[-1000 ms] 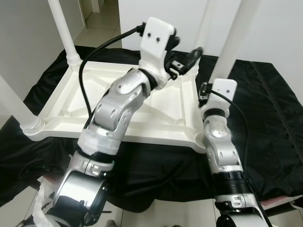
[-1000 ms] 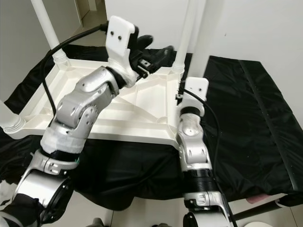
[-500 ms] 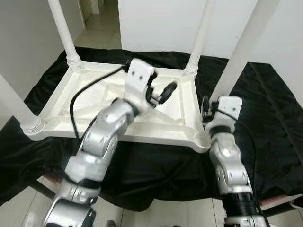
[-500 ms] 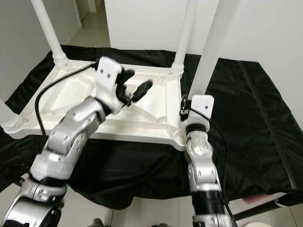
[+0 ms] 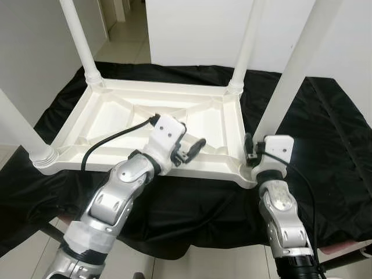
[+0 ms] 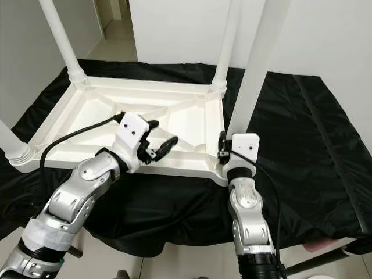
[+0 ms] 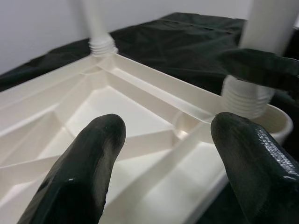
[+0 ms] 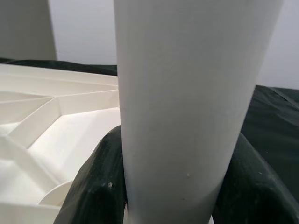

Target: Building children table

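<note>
A white plastic tabletop [image 5: 116, 116] lies upside down on a worktop draped in black cloth [image 5: 331, 139], its ribbed underside facing up. Three white legs stand up from its corners: one at about 11 o'clock [image 5: 78, 38], one at 1 o'clock [image 5: 247, 40] and one at 9 o'clock [image 5: 17, 131]; the near-right leg [image 5: 293, 72], at about 4 o'clock of the tabletop, is not yet seated in its socket.

The left arm reaches up from 7 o'clock, bent at the elbow, its wrist angled across the tabletop's near rim. The left gripper [image 5: 189, 150] hovers just above that rim near its middle, fingers spread and holding nothing; in the left wrist view the two black fingers [image 7: 79, 172] frame the ribs, with the near-right leg's threaded base [image 7: 245, 95] beyond.

The right arm rises nearly straight from 5 o'clock, forearm upright below the tabletop's near-right corner. The right gripper [image 8: 173, 186] is closed around the near-right leg just above its socket; the right wrist view shows a black finger [image 8: 96, 186] on each side of the white tube, pressed against it.
</note>
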Robot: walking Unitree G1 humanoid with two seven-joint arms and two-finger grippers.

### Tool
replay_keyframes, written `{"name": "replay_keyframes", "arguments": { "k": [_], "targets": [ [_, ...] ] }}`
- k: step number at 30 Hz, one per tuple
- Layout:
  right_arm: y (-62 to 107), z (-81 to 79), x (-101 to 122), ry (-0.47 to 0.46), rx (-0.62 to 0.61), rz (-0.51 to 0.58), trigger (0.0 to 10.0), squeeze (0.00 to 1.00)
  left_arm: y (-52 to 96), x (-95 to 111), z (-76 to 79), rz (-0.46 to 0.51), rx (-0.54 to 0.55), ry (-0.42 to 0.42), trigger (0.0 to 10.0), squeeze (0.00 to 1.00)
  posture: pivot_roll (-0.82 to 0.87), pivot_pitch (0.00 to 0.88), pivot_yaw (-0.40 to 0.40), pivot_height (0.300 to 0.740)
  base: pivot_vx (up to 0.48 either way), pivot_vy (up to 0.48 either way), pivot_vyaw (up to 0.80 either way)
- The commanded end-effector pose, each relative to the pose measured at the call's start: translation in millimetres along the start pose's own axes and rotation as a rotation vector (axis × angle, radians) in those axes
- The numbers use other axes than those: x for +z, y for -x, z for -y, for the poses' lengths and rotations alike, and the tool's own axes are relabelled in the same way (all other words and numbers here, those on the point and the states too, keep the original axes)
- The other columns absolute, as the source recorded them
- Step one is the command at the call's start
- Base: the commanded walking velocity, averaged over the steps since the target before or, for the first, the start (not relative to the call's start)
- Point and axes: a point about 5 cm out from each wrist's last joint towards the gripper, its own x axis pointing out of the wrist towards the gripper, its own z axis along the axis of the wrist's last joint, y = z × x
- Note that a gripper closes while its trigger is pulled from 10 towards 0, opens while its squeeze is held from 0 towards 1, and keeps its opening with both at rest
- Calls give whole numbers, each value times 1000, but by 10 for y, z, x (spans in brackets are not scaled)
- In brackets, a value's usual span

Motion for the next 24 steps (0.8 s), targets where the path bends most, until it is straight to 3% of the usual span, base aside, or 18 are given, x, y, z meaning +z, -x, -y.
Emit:
{"name": "replay_keyframes", "arguments": {
  "k": [1, 10, 15, 24],
  "targets": [
    [75, -50, -36, 9, 62, -20, 10000, 0, 34, -38, 89, -11, -62, -21, 10000, 0, 10, 94, 35, 740, 0, 0, 0],
    [258, -35, -201, 47, 160, -89, 10000, 0, 118, -156, 271, -34, -175, -79, 10000, 0, -3, 103, 16, 740, 0, 0, 0],
    [323, 64, -265, 56, 170, -124, 10000, 0, 105, -144, 257, -38, -179, -33, 10000, 0, -12, 104, 4, 740, 0, 0, 0],
    [362, 107, -298, 69, 227, -130, 10000, 0, 111, -144, 311, -34, -203, -22, 10000, 0, -18, 105, 1, 740, 0, 0, 0]
  ]
}}
